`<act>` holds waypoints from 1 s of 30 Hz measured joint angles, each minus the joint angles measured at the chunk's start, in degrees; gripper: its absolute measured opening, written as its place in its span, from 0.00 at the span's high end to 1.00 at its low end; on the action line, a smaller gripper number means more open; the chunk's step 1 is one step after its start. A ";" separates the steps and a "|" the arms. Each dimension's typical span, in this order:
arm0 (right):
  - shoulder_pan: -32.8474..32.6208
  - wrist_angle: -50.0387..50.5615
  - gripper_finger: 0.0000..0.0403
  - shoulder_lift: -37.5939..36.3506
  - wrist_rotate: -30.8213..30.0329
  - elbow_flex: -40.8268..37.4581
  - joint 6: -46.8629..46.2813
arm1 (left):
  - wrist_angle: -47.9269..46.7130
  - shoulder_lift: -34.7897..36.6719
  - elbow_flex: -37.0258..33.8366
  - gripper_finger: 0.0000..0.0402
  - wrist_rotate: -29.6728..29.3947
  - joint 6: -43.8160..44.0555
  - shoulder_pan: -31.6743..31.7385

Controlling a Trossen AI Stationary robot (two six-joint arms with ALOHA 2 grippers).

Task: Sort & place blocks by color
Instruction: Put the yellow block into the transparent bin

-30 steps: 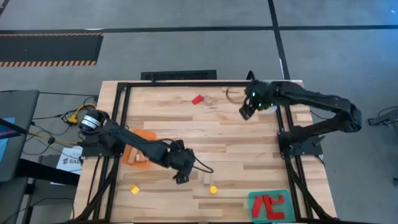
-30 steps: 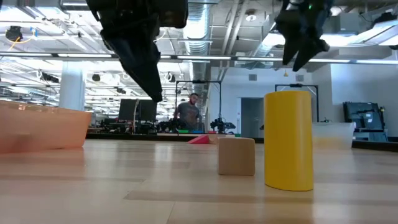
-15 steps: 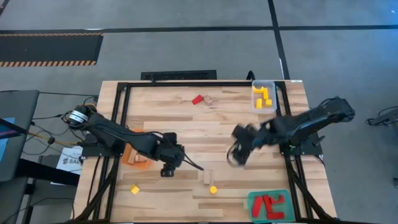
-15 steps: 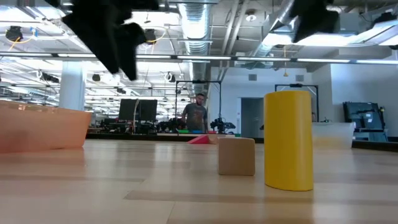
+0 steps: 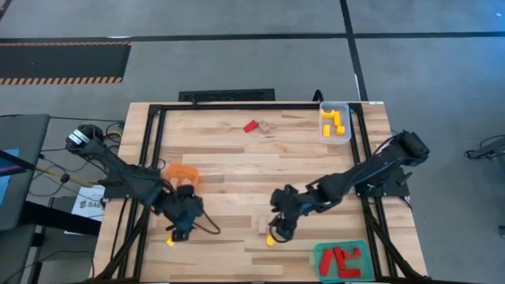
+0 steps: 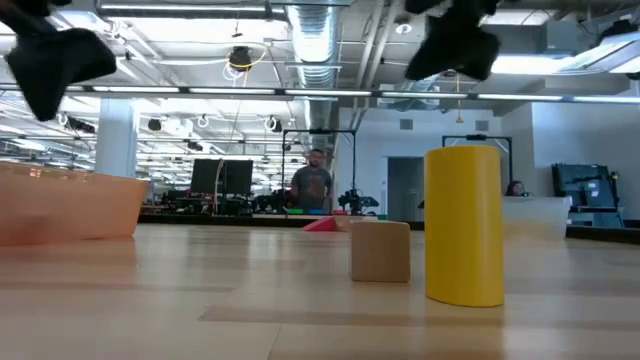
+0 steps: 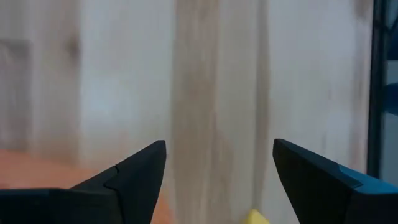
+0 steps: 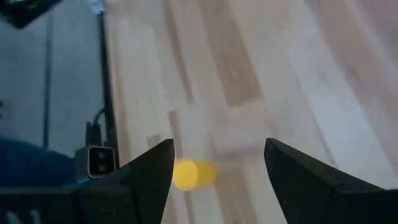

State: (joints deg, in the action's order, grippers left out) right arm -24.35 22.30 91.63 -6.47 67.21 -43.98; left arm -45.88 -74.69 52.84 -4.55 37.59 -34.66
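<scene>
The right gripper [image 5: 278,227] hangs above the near middle of the wooden table [image 5: 237,170], its two dark fingers [image 8: 149,171] spread wide and holding nothing; through the gap the right wrist view shows the short yellow cylinder block [image 8: 194,173] lying just beside the plain light-wood oblong block. From the low view the cylinder [image 6: 463,224] stands upright on its flat end, with the wood block [image 6: 380,250] just to its left.

The left gripper [image 5: 180,226] hovers at the near left, also wide and empty, over a small yellow cube block [image 5: 170,240]; a sliver of it shows at the fingers' base in the left wrist view [image 7: 255,217].

Other yellow blocks already sit in the clear tray [image 5: 345,118] at the far right; red bars lie in the green tray [image 5: 321,252] at the near right; the orange tray [image 5: 183,171] is at the left; a red wedge-like block [image 5: 250,125] and a pale wood piece [image 5: 265,126] lie far, mid-table.

These blocks look light, rigid and hard, probably painted wood, so not fragile; the painted faces may be somewhat slick. The cylinder's curved wall could roll or squirt from flat pads, so I would pinch it across its middle, squarely, low enough not to tip it; the cube and the wood block are best taken on two opposite flat faces.
</scene>
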 joint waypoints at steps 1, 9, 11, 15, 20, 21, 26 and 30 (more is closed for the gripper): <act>0.34 -1.64 0.33 0.74 1.38 0.01 1.51 | 1.83 -0.47 -0.27 0.29 0.45 1.18 -0.81; 4.19 -4.61 0.33 2.42 11.01 0.17 3.71 | 3.73 -4.06 -1.60 0.29 8.85 1.17 -11.18; 4.73 -4.04 0.33 1.82 11.09 0.01 3.71 | 3.92 -5.62 -1.58 0.29 8.90 -3.63 -14.17; 5.04 -4.98 0.33 1.50 11.11 0.18 3.57 | 3.37 -9.65 -1.57 0.29 8.72 -12.03 -19.42; 3.53 -4.79 0.33 1.56 11.16 0.12 3.60 | 2.45 -16.05 -1.58 0.29 8.17 -14.04 -21.22; 3.11 -4.65 0.33 1.56 11.16 0.12 3.68 | 1.76 -17.22 -1.58 0.29 7.77 -14.00 -21.18; 0.60 -4.42 0.33 1.58 11.18 0.12 3.80 | 0.44 -20.51 -1.58 0.29 6.84 -12.89 -21.11; -0.85 -3.62 0.33 1.58 11.17 0.12 3.93 | -0.02 -21.01 -1.55 0.29 6.86 -14.45 -21.16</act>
State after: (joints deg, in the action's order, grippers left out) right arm -25.20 18.68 93.21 4.70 67.33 -40.05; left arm -45.90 -95.70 51.29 2.31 23.14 -55.82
